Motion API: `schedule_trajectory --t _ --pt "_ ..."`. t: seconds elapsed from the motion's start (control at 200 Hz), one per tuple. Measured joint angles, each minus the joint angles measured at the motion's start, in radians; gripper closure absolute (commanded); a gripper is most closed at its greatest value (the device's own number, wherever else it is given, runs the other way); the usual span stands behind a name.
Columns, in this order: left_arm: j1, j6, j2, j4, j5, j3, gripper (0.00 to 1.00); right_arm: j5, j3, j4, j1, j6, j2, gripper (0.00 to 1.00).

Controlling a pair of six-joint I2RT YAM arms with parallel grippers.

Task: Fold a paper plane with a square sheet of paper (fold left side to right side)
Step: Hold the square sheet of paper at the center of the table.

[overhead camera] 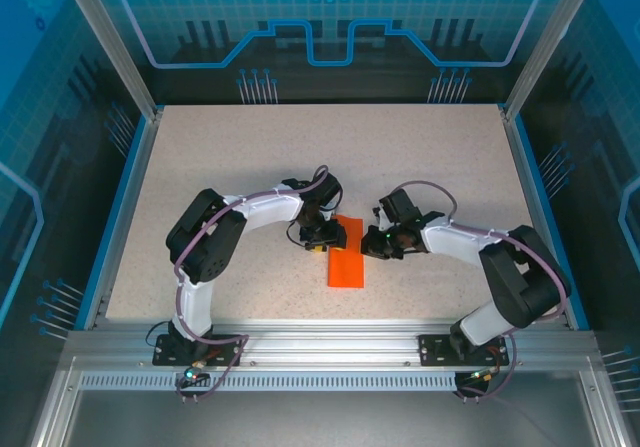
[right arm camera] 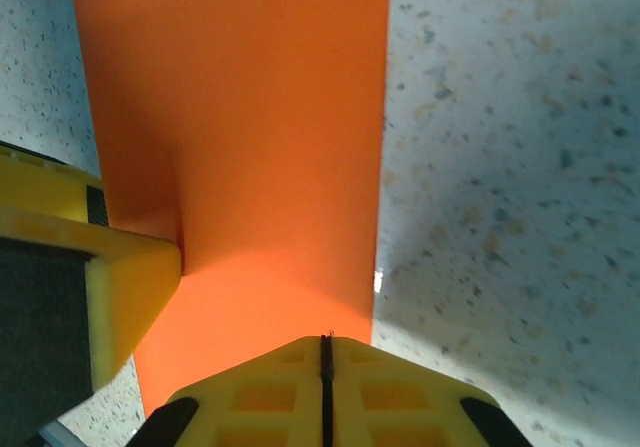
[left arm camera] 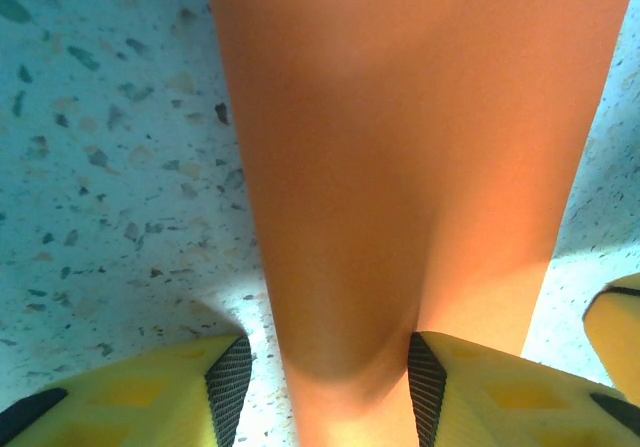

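Note:
The square sheet of paper (overhead camera: 347,263) lies on the table as a bright orange narrow rectangle, between the two grippers. My left gripper (overhead camera: 322,239) is at its upper left edge. In the left wrist view the jaws (left arm camera: 327,369) stand partly apart with a bulged strip of the paper (left arm camera: 400,167) between them; it touches the right pad and leaves a small gap at the left one. My right gripper (overhead camera: 380,244) is at the paper's right edge. Its jaws (right arm camera: 325,342) are pressed together over the paper (right arm camera: 250,117); no layer shows between them.
A yellow finger of the left gripper (right arm camera: 120,267) rests on the paper in the right wrist view. The speckled table (overhead camera: 440,167) has blue side rails and a metal frame at its near edge. Both arms bend inward toward the centre.

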Motion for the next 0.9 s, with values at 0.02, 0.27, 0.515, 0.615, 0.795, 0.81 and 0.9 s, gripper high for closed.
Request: schedule_trajectory --t 0.02,0.27,0.515,0.615,0.795,0.81,0.9 --pt "0.000 0.000 0.000 0.000 0.000 0.000 0.49 0.000 0.003 0.002 0.002 0.000 0.005 0.92" --pt "-0.001 0.000 0.000 -0.001 -0.003 0.001 0.49 0.004 0.036 0.000 0.020 0.000 0.070 0.92" --pt "-0.001 0.000 0.000 -0.001 -0.003 0.001 0.49 0.019 0.060 -0.031 0.027 0.000 0.100 0.92" --pt "-0.001 0.000 0.000 -0.001 -0.003 0.001 0.46 0.024 0.071 -0.048 0.027 0.000 0.106 0.92" --pt "-0.014 0.005 -0.020 0.004 -0.011 0.000 0.42 0.031 0.080 -0.063 0.031 0.000 0.111 0.92" --pt "-0.015 0.005 -0.021 0.004 -0.011 -0.001 0.42 0.031 0.080 -0.063 0.031 0.000 0.112 0.92" --pt "-0.019 0.009 -0.045 0.000 -0.020 -0.003 0.40 0.031 0.084 -0.068 0.031 0.000 0.114 0.92"
